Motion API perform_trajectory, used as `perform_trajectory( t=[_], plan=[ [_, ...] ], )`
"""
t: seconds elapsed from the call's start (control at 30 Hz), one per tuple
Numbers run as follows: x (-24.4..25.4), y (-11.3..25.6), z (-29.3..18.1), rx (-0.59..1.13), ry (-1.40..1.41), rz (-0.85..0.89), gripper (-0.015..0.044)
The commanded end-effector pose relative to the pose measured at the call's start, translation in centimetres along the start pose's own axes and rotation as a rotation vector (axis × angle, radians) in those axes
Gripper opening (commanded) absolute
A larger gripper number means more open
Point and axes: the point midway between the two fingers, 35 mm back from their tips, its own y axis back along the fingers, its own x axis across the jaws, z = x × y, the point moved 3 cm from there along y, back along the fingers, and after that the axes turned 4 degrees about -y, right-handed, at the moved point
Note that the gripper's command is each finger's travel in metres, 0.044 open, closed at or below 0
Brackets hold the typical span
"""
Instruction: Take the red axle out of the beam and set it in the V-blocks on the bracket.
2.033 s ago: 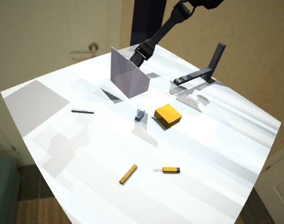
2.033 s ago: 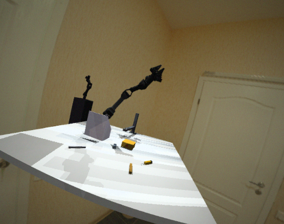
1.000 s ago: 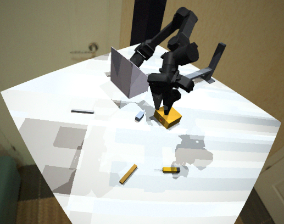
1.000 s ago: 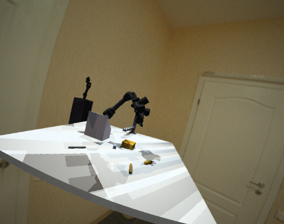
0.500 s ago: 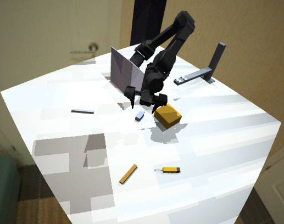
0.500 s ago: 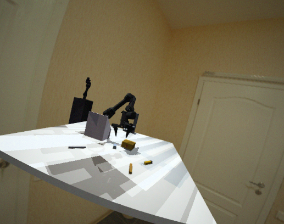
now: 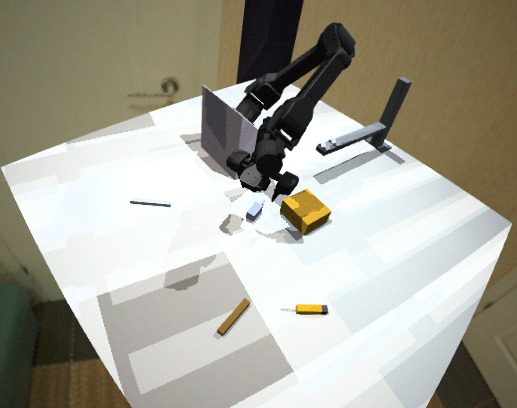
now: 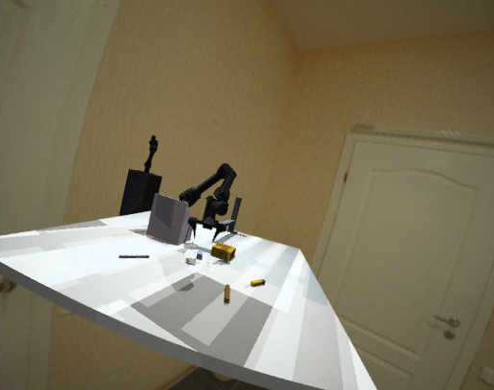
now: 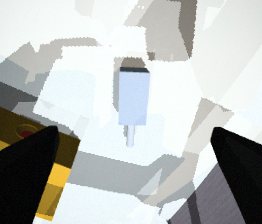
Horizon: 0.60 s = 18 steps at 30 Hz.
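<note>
Fingers [image 7: 276, 194] wide apart above pale table [image 7: 346, 310] [image 8: 154, 306], cream door [image 7: 101, 55] [image 8: 407, 229] beyond.

Top and exterior share the tabletop; wrist looks closely down at it.

From where I stand, the pale tabletop [image 7: 336, 280] [image 8: 168, 287] catches a hard white light, with grey-brown shadow patches across it. Behind the tabletop rises a warm yellow-beige wall [image 7: 416, 60] [image 8: 216, 96]. One cream door with a metal handle [image 7: 169, 86] stands beyond the tabletop, and another panelled door [image 8: 407, 229] stands apart to its side. Below the tabletop lies a brown, striped floor [image 7: 68, 377], and a green piece of furniture [image 7: 8, 345] sits off beside it.
</note>
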Motion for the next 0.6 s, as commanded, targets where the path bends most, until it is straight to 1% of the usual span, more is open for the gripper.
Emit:
perform_trajectory(
  t=[0.0,0.07,0.23,0.37,0.57],
  plan=[
    [-0.1,-2.0,-0.3,0.014,-0.009,-0.004,0.044],
    [-0.2,-3.2,-0.4,0.016,-0.01,-0.004,0.044],
    [-0.2,-3.5,-0.4,0.016,-0.01,-0.004,0.044],
    [-0.2,-4.8,-0.4,0.017,-0.011,-0.003,0.044],
    [-0.2,-5.0,-0.4,0.017,-0.011,-0.004,0.044]
  ],
)
